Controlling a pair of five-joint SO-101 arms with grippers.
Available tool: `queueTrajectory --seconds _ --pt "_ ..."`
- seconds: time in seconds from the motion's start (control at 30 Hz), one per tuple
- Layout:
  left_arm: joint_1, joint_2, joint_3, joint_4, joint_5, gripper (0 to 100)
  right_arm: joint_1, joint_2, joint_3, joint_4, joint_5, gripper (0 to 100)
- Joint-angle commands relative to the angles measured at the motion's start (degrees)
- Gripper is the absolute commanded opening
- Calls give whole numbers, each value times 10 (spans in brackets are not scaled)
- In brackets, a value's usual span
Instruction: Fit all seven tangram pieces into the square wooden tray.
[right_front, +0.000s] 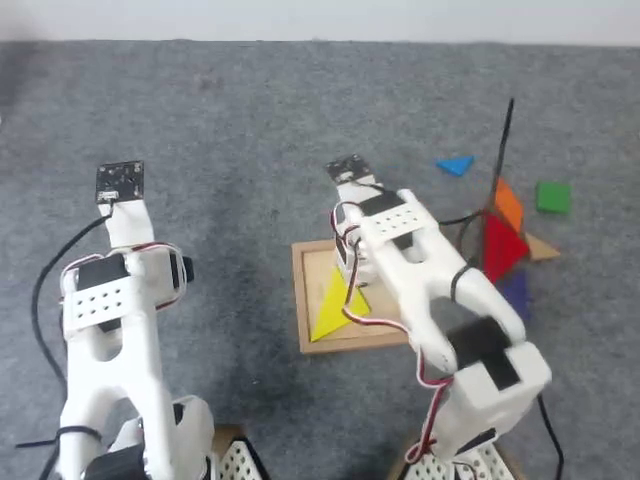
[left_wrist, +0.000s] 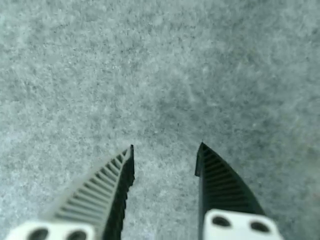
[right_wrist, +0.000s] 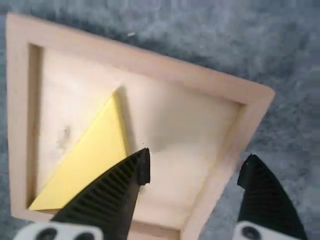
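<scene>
Step in hand: judging by how things lie, one piece is in the tray but askew and six are left, so this looks like the move to straighten it.
Tray: the square wooden tray (right_front: 299, 300) sits low in the middle of the high view, and the yellow triangle (right_wrist: 85, 165) lies flat in its left part.
Loose pieces: blue triangle (right_front: 455, 165), orange piece (right_front: 508, 203), green square (right_front: 553, 196), red triangle (right_front: 500, 248), tan triangle (right_front: 543, 248) and dark blue piece (right_front: 515, 292) lie on the tabletop (right_front: 230, 130), right of the tray.
Right gripper (right_wrist: 197, 162): above the tray, jaws wide apart, holding nothing.
Left gripper (left_wrist: 166, 149): over bare tabletop at the left, jaws parted, empty.
Next move: probably the right arm shifts slightly left to the yellow triangle. The red triangle lies close against its neighbours, so it calls for a clean, separate grasp.
</scene>
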Motion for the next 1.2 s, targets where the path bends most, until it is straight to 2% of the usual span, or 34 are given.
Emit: queueTrajectory --seconds 0.0,0.23,0.4,0.57,0.77,0.87,1.17 --pt "2 -17 -2 -11 2 203 25 -106 3 22 -4 296" --pt "2 -17 -1 -11 2 203 -28 -251 153 26 94 296" --pt "2 -17 0 -11 2 203 -78 -254 214 -33 105 296" --pt "2 -17 0 -11 2 203 -86 -234 215 -40 105 296" --pt "2 -17 0 -11 2 203 -99 -124 203 -96 105 296" --pt "2 -17 0 -11 2 203 -99 -90 156 -63 105 296" --pt "2 -17 0 -11 2 203 -98 -73 86 -60 105 296"
